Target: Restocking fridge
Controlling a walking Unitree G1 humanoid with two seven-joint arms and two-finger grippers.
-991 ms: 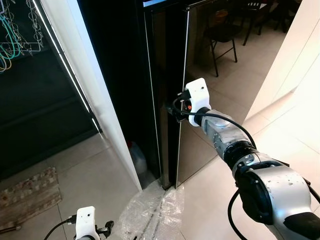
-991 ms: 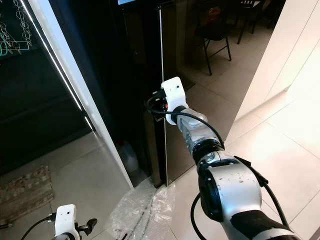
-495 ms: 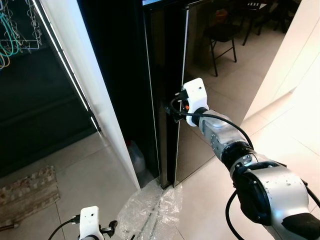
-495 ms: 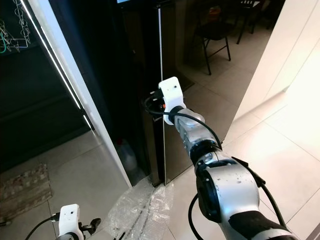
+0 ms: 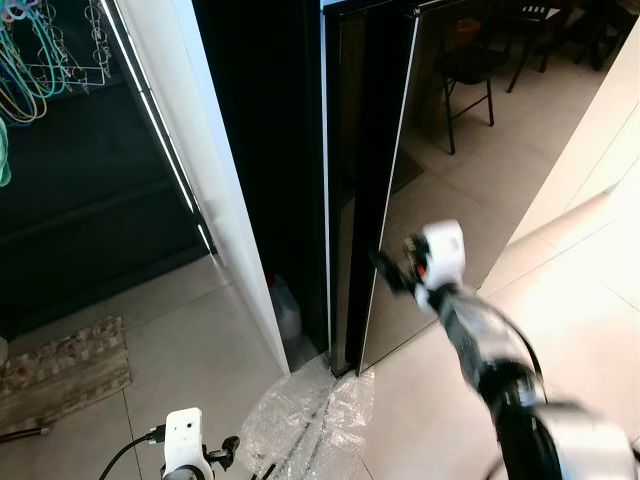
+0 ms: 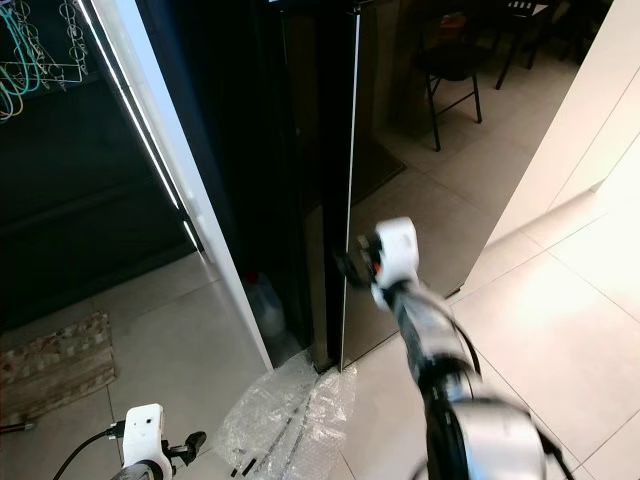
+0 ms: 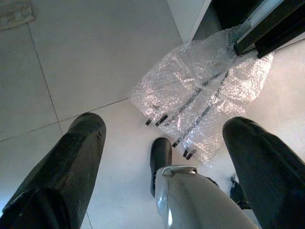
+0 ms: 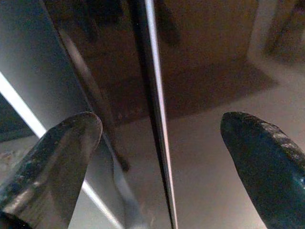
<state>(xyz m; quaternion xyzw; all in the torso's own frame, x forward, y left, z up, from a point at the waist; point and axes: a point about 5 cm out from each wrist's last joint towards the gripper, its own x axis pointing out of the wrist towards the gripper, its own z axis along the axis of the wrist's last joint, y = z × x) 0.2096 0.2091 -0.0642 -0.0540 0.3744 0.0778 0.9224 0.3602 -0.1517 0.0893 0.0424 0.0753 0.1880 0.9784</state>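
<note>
One fridge (image 5: 440, 150), one bubble-wrap sheet (image 5: 310, 415), one rug (image 5: 65, 360), some chairs (image 5: 470, 70).

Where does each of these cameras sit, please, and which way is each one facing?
Left eye view: on the head, facing down at the dark fridge door; right gripper reaches its edge.
Right eye view: its stereo twin, same scene.
Left wrist view: on the hanging left arm, facing the floor and bubble wrap between its fingers.
Right wrist view: facing the door edge between open fingers.
Shared: eye views and left wrist view show the bubble wrap.
</note>
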